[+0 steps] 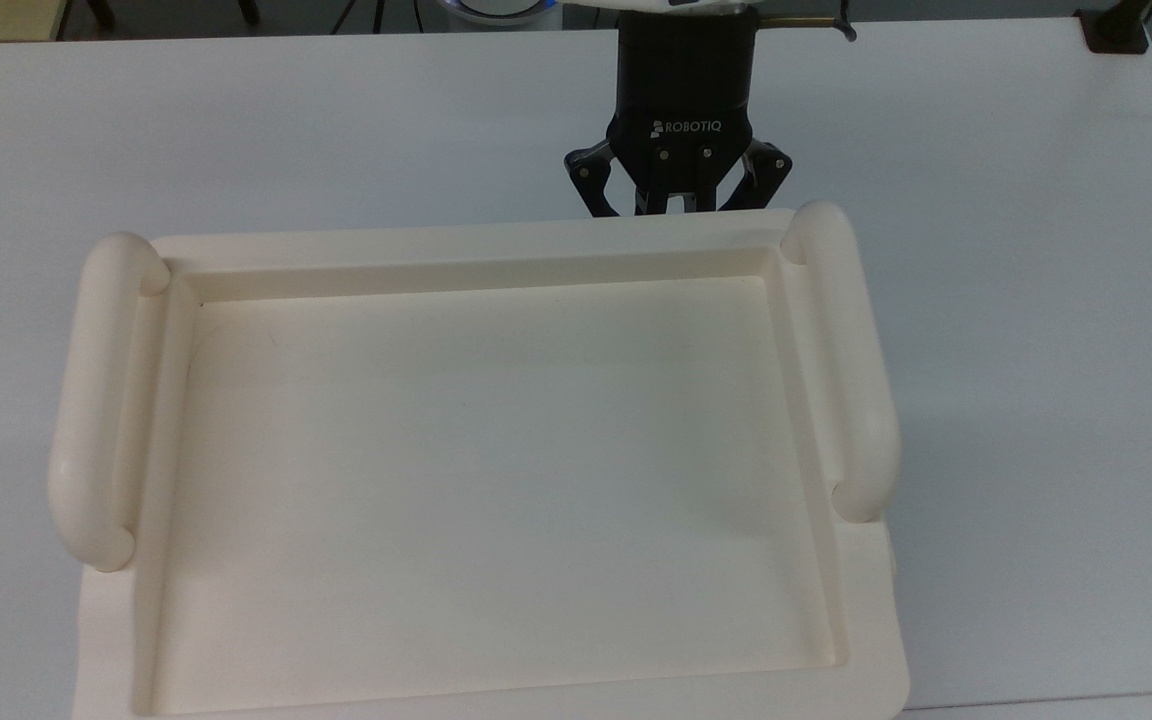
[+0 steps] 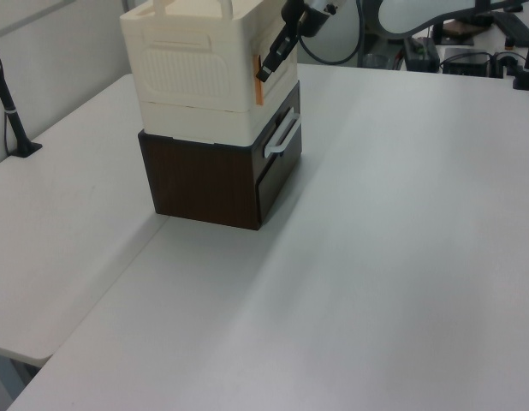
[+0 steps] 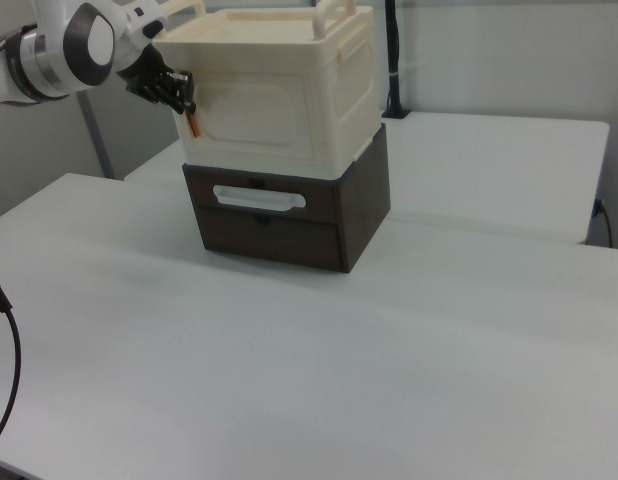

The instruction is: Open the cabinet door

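We count one large cream plastic cabinet with a recessed tray top, stacked on one dark brown drawer unit with one pale bar handle, all on a white surface. Two thick rounded cream side bars: one at 9 o'clock, one at 3 o'clock in the top view.

One black two-finger gripper sits at 12 o'clock of the tray rim in the top view, toward the 1 o'clock corner; its fingertips are hidden below the rim. In the right view the gripper is at the cabinet's 9 o'clock front corner, fingers drawn nearly together around the slim copper-red handle; whether the pads actually touch it we cannot tell. In the left view the gripper is likewise at the handle.

The thin cream cabinet door is the front face in the right view. It lies flush with the body, shut, handle at its 9 o'clock edge.

Edges and room: in the top view there's open surface at 12 o'clock beyond the gripper, and wide bare surface at 3 o'clock and 9 o'clock of the cabinet. In the right view there's bare surface from 4 to 8 o'clock in front of the door. The left view shows a seam between two surface slabs at 7 o'clock of the stack.
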Motion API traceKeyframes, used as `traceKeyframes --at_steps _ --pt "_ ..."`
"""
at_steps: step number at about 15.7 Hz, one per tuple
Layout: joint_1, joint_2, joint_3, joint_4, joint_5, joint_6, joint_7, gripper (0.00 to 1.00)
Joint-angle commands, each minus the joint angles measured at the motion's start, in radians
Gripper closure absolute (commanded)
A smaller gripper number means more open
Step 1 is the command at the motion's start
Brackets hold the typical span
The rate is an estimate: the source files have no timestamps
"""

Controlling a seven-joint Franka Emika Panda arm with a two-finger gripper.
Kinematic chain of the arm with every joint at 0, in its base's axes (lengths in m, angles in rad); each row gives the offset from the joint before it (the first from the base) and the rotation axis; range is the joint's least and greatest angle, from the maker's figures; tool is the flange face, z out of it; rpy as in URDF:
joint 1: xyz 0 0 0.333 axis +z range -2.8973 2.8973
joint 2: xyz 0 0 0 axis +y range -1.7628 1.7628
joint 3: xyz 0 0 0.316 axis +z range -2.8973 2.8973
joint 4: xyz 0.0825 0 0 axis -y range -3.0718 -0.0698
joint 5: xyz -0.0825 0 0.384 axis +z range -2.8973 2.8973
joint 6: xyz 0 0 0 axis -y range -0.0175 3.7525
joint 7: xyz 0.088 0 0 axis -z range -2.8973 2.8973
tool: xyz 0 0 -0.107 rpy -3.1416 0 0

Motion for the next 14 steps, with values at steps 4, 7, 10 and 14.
traceKeyframes --at_steps 4,7,10,14 --pt "-0.005 -0.001 -0.009 0.007 -0.013 0.005 0.017 0.84" --pt "-0.005 -0.020 -0.015 -0.014 -0.013 -0.054 0.038 0.86" --pt "-0.005 -0.051 -0.015 -0.014 -0.012 -0.157 0.040 0.86" --pt "-0.007 -0.089 -0.015 -0.016 -0.007 -0.295 0.041 0.74"
